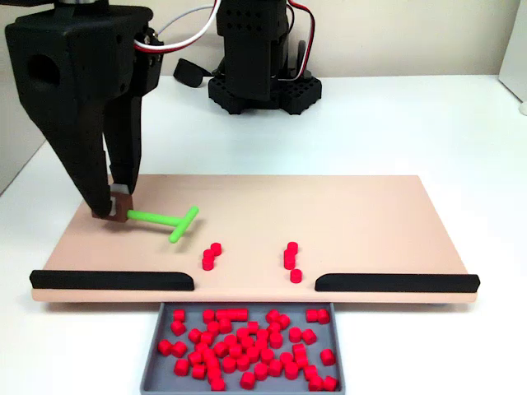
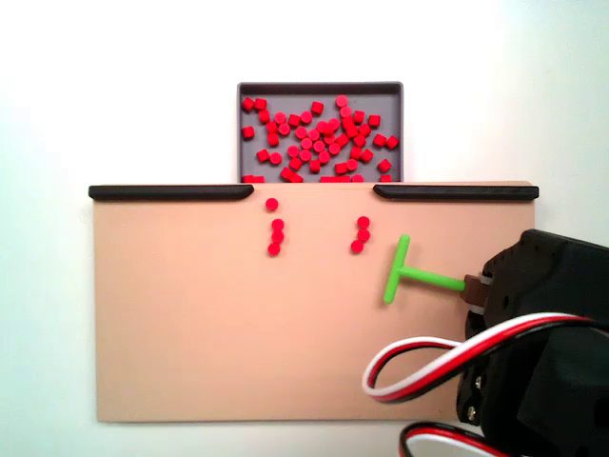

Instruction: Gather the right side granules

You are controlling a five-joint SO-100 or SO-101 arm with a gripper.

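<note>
Clenched on the free end of the green T-shaped stick [image 1: 165,219], my pincer [image 1: 115,208] hangs low over the left part of the tan board [image 1: 370,206] in a fixed view, with the stick's crossbar pointing toward the middle. The right side granules [image 1: 291,258], on the left in that view, are a short red column just behind the gap between the two black rails [image 1: 395,282]; a second small group [image 1: 211,256] lies farther from the crossbar. To do this well, I judge I should carry the crossbar behind the nearer column, keep it flat on the board and square to the gap, then draw it slowly forward so no pellet slips round its ends. The grey tray [image 1: 156,346] below the gap already holds many red pellets. Smooth and bare, the board rests on a white desk [image 1: 461,123], with the arm's black base [image 1: 262,86] behind it.
</note>
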